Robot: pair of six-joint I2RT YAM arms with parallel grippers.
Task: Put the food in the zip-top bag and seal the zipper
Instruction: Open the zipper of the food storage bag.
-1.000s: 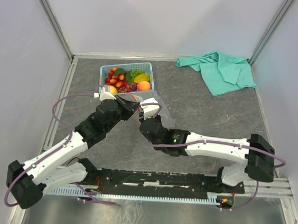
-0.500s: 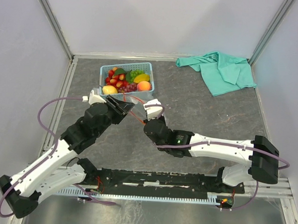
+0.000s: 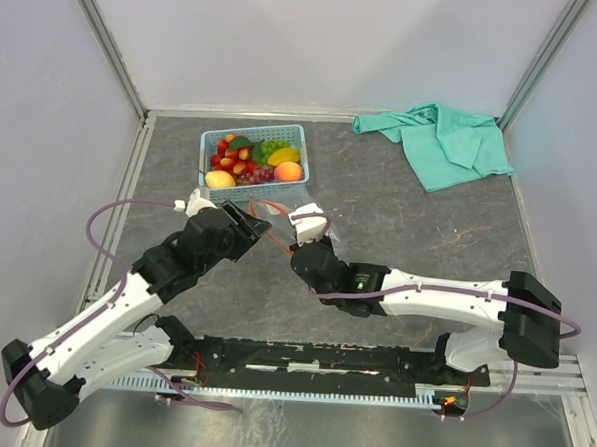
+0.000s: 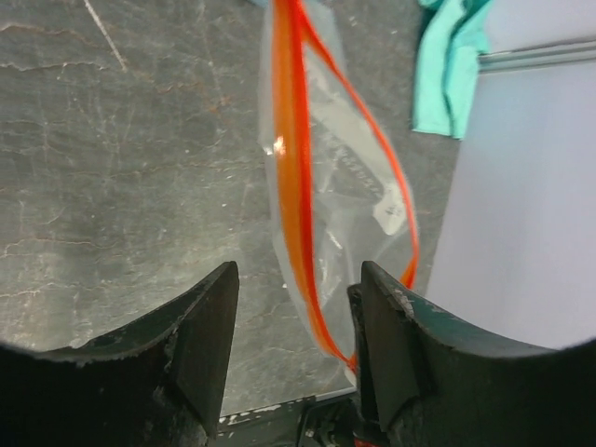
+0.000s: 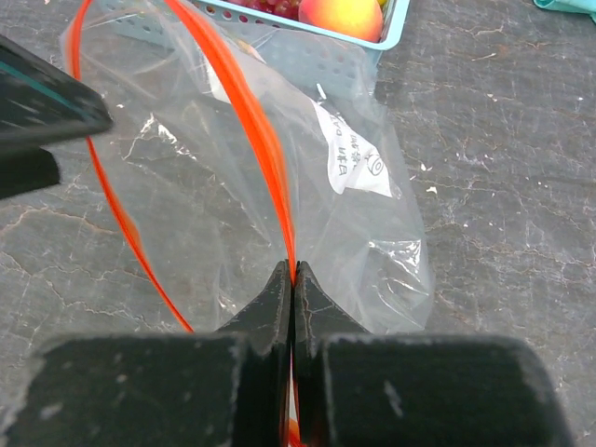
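Right gripper [image 5: 293,279] is clenched hard on the zipper [image 5: 244,112], pinching one lip of the zip-top bag [image 5: 363,242] by its red-orange strip. The bag hangs between my two arms, just in front of the basket [image 3: 283,129], with its clear film sagging toward the tabletop [image 3: 399,219]. The mouth gapes in a loop.

Left gripper [image 4: 293,321] is released, jaws spread. The other lip's strip runs down between them, not pinched as far as I can tell.

The food [image 3: 252,159] is all sitting in the basket, and I see none inside the bag.

My read is that this bag weighs next to nothing and is crinkly and slick, so the film would slide right out of a pinch. The strip is the only stiff part, so that's where I'd take hold on the left side too. The fruits look like hard, light, smooth plastic, so I expect the round ones to squirt away unless gripped across the middle.
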